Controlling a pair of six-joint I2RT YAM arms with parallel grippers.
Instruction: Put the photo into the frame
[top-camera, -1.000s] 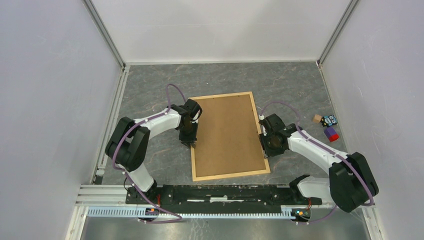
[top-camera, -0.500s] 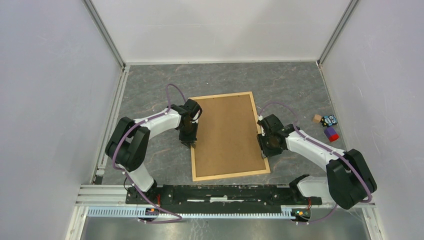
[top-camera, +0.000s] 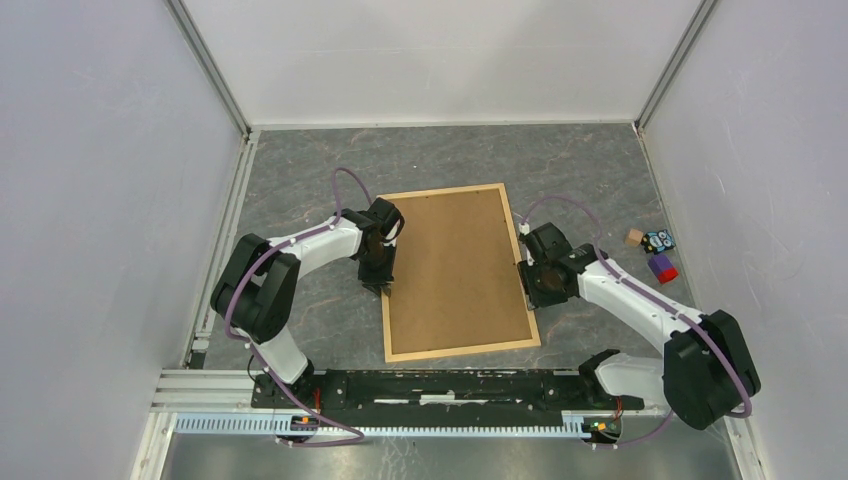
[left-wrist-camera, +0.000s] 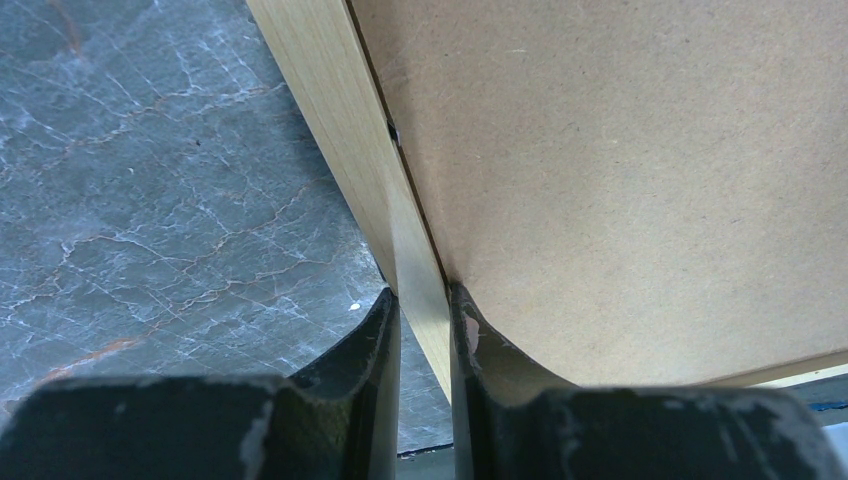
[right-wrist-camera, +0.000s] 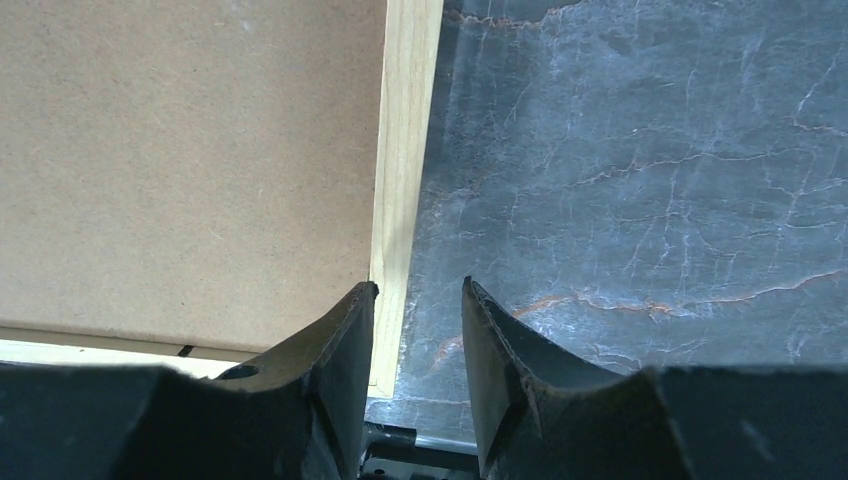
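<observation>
The frame (top-camera: 460, 350) of light wood strips lies flat on the grey table with a brown backing board (top-camera: 455, 270) filling it. The photo is hidden. My left gripper (top-camera: 381, 285) is at the frame's left side. In the left wrist view it (left-wrist-camera: 422, 300) is shut on the left wood strip (left-wrist-camera: 340, 130), its inner finger at the board's edge (left-wrist-camera: 620, 170). My right gripper (top-camera: 527, 290) is at the frame's right side. In the right wrist view it (right-wrist-camera: 420, 290) stands open astride the right strip (right-wrist-camera: 405, 130), one finger above the board (right-wrist-camera: 180, 150), the other above the table.
Small toys lie at the right wall: a tan cube (top-camera: 633, 237), a black and blue piece (top-camera: 659, 241), a purple and red block (top-camera: 663, 267). Enclosure walls stand on three sides. A black rail (top-camera: 450, 385) runs along the near edge.
My right wrist has shifted slightly back and forth beside the frame's right edge. The left arm, the frame and both jaw openings look unchanged.
</observation>
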